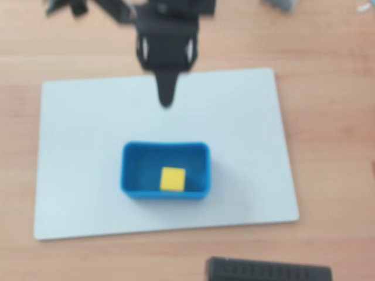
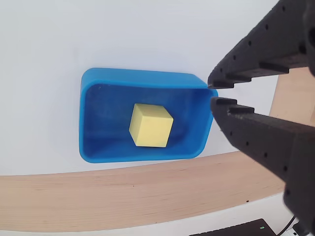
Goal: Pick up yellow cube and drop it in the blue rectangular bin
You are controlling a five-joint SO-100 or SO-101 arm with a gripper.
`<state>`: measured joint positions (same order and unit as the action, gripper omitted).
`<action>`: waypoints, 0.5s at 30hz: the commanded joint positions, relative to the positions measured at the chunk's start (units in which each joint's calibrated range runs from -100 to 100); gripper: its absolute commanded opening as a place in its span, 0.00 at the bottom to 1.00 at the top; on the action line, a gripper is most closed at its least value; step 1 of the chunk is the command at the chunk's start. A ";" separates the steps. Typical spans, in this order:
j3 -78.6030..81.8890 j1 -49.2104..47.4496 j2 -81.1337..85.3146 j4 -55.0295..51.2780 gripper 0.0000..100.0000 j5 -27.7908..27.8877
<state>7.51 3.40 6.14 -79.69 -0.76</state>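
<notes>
yellow cube (image 2: 150, 125) in blue bin (image 2: 93, 147), unlabelled

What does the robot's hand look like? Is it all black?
Yes, the gripper is all matte black. In the wrist view its two fingers are long, chunky bars that narrow to the tips, with ridges and small round holes along them. From overhead the gripper looks like a wide black body tapering to a narrow rounded point.

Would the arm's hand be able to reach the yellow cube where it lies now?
Probably yes. The yellow cube sits alone inside the open-topped blue bin, with nothing over it. The hand, almost closed, would need to open and descend between the walls.
</notes>
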 commanded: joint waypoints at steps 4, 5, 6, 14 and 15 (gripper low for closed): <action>27.94 -0.91 33.10 5.78 0.00 -0.59; 31.58 -1.17 36.17 6.52 0.00 -0.49; 34.67 -1.25 38.86 7.10 0.00 -0.39; 53.22 -0.31 49.92 15.19 0.00 1.42; 55.85 -0.05 50.20 17.18 0.00 1.61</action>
<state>55.31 2.63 49.10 -69.40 -0.37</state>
